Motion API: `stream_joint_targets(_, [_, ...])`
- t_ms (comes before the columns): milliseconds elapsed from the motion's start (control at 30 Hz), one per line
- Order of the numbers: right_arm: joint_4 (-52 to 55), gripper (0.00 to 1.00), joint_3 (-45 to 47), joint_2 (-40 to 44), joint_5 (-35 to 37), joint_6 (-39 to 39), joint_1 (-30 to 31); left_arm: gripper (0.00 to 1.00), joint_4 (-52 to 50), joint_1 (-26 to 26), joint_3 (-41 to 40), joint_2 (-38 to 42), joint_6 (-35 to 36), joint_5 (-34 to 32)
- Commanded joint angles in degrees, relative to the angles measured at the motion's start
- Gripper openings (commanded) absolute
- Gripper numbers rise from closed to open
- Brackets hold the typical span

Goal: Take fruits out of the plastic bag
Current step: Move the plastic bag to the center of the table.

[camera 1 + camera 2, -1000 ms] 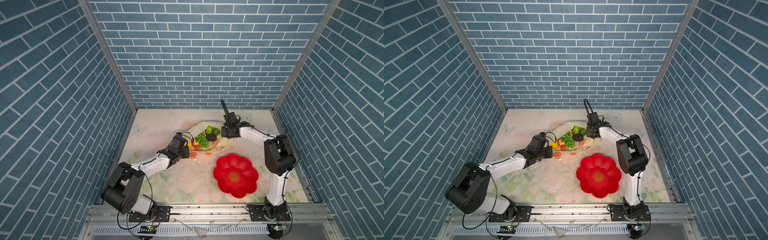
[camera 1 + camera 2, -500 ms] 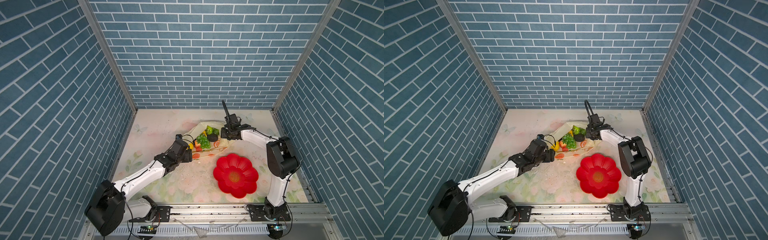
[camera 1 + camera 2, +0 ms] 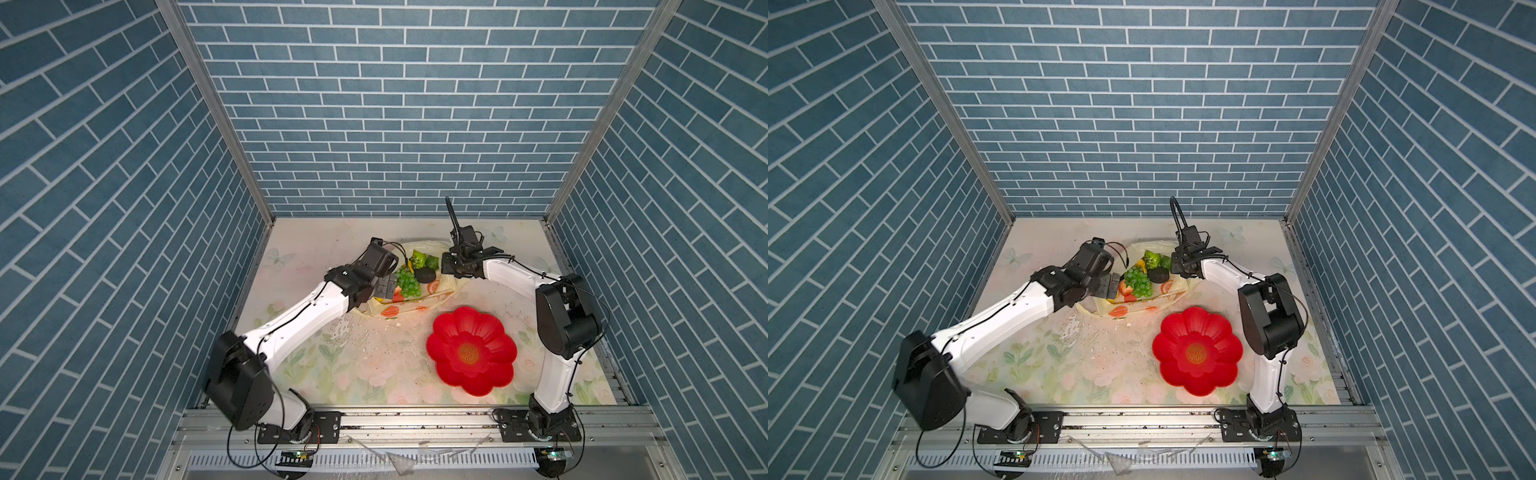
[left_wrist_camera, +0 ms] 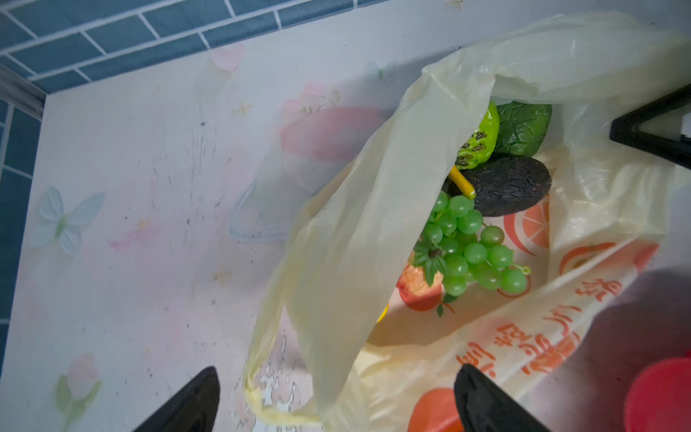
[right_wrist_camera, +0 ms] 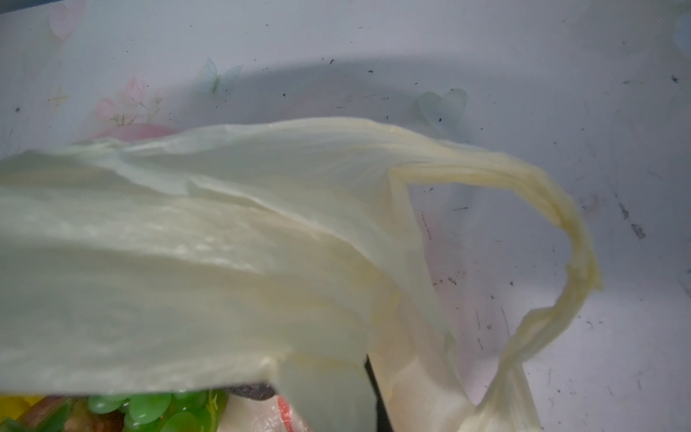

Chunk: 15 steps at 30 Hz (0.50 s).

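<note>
Left hand [image 4: 336,374], jaws newly apart

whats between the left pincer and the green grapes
A loose fold of the plastic bag, draped at its mouth, lies between the left pincer and the grape bunch; the left wrist view shows it.

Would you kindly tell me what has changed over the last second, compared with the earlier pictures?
The left claw rose above the mouth of the plastic bag and opened wide, apparently letting go of the bag's near edge. The right claw stayed shut on the far rim, the fruits remain inside the bag, and the red plate has not moved.
</note>
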<state>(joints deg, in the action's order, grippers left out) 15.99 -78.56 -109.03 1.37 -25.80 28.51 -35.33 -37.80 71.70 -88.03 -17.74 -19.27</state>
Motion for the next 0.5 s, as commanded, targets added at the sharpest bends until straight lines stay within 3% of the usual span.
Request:
stream_joint_targets(0, [-0.7, 0.0, 1.1, 2.5, -1.1, -2.1, 0.5, 0.99, -5.6, -0.4, 4.8, -7.8, 4.6, -3.4])
stream_joint_targets(167, [-0.5, 0.0, 0.8, 2.5, -1.4, -2.1, 0.9, 0.98, -7.1, 0.0, 10.9, -15.9, 4.7, -6.7])
stream_joint_targets(367, [-0.5, 0.0, 0.7, 2.1, -1.3, -2.2, 1.0, 0.74, -4.6, 2.8, 11.0, -17.7, 2.7, -4.9])
stream_joint_targets(467, [-0.3, 0.0, 0.0, 1.5, -1.4, -2.1, 1.0, 0.57, -3.3, 4.6, 9.7, -17.7, 1.6, -3.6])
